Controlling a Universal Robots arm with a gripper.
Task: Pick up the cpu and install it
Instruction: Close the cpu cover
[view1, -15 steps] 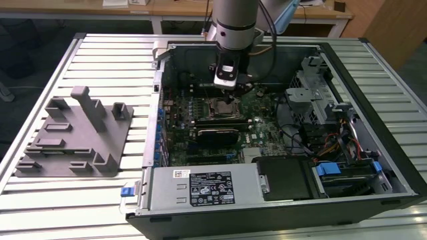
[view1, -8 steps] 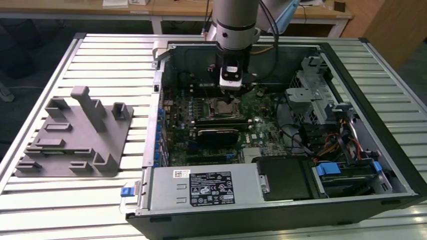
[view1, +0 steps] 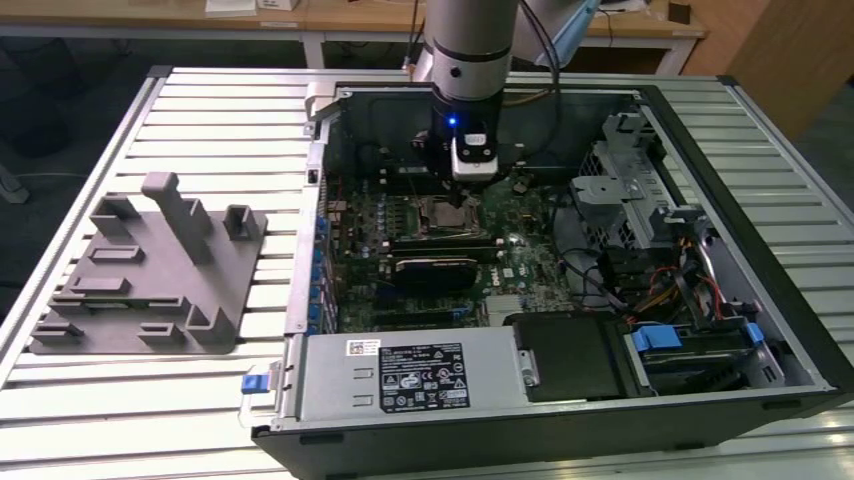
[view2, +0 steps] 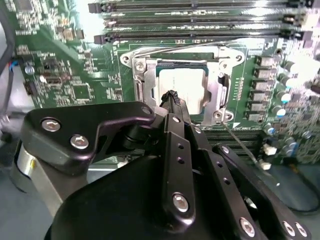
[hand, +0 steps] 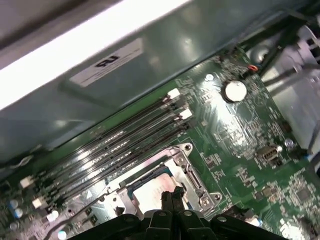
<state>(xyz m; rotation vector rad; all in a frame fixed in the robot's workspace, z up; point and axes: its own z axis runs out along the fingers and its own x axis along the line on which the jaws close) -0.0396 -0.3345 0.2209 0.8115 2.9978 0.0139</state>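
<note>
In the second wrist view the gripper (view2: 172, 96) has its fingers pressed together, pinching nothing, with the tips at the edge of the cpu (view2: 184, 85). The cpu lies flat inside the socket's metal frame (view2: 141, 80) — placing looks done, though whether it is fully seated or clamped I cannot tell. Beyond run the memory slots (view2: 190, 20).

the gripper (hand: 171, 197), tips pressed together, hangs over the cpu (hand: 148, 195) lying in its metal-framed socket (hand: 194, 176)
</note>
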